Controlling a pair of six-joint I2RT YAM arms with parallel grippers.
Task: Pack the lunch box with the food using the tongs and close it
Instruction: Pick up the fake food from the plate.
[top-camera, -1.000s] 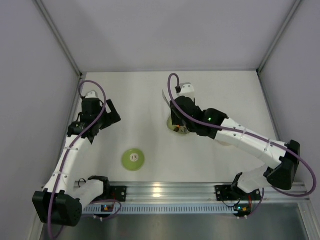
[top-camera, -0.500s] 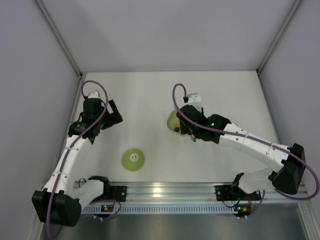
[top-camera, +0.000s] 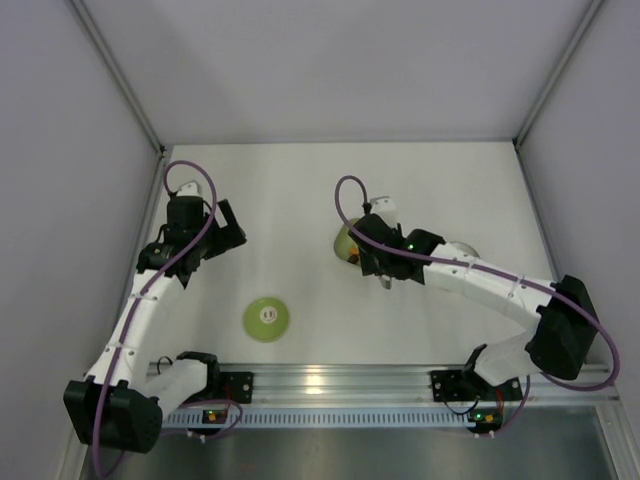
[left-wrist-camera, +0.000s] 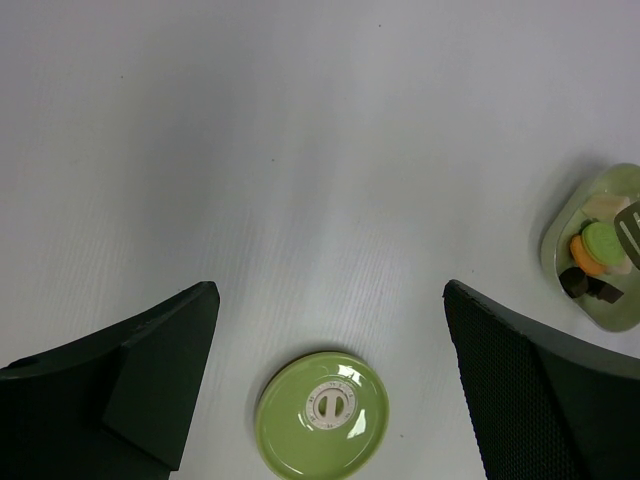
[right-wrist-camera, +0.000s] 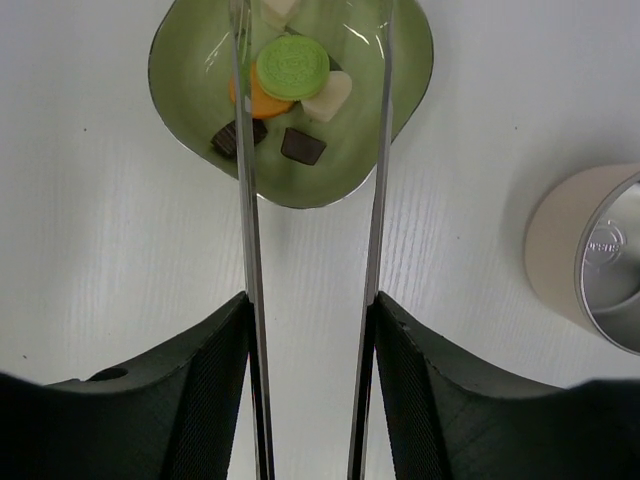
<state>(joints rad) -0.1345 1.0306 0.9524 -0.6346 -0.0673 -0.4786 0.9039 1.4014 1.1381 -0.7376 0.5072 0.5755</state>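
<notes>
My right gripper (right-wrist-camera: 312, 300) is shut on the tongs (right-wrist-camera: 247, 200), one fingertip pressing each slim silver arm from outside. The two arms stand apart and reach out over the light-green dish (right-wrist-camera: 190, 60). The food lies in that dish: a green round biscuit (right-wrist-camera: 291, 63), an orange piece (right-wrist-camera: 262, 103), a whitish piece (right-wrist-camera: 330, 97) and dark brown chunks (right-wrist-camera: 302, 146). The tong tips run past the frame's top. The lunch box (right-wrist-camera: 570, 250) stands open to the right of the dish. Its green lid (left-wrist-camera: 323, 411) lies flat on the table under my open left gripper (left-wrist-camera: 330, 300).
From above, the lid (top-camera: 266, 319) lies near the front rail and the dish (top-camera: 346, 241) shows beside the right wrist. The right forearm partly covers the lunch box (top-camera: 462, 250). My left gripper (top-camera: 225, 232) hovers at the left. Grey walls close the left, right and back.
The right wrist has shifted right and nearer, uncovering part of the dish, and the forearm still lies partly over the lunch box. The left arm has barely moved.
</notes>
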